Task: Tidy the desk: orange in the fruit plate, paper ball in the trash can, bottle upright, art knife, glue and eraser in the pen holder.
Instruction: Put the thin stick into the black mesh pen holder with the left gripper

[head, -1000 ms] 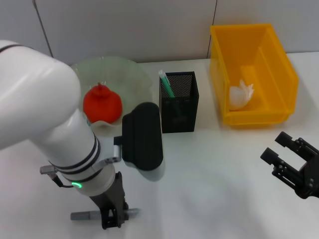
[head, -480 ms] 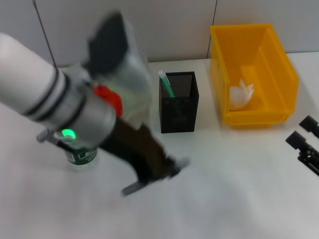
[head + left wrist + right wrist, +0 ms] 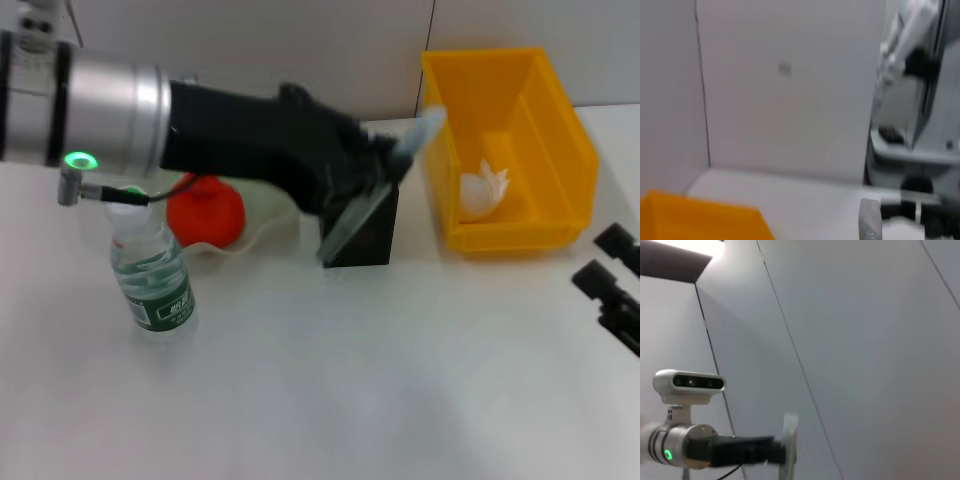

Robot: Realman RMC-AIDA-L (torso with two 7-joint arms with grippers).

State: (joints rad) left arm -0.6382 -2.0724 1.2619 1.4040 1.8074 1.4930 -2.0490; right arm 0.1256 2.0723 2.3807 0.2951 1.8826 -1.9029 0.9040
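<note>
bottle (image 3: 152,281) label print blurred, nothing readable

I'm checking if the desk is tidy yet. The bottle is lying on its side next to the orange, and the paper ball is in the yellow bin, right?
Not quite. The head view shows the bottle standing upright, cap on top, not lying down. The rest holds: it is next to the orange, and the paper ball is in the yellow bin.

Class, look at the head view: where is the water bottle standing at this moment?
The bottle stands upright on the robot's left side of the table, in front of the orange and under the left arm, well left of the pen holder.
</note>
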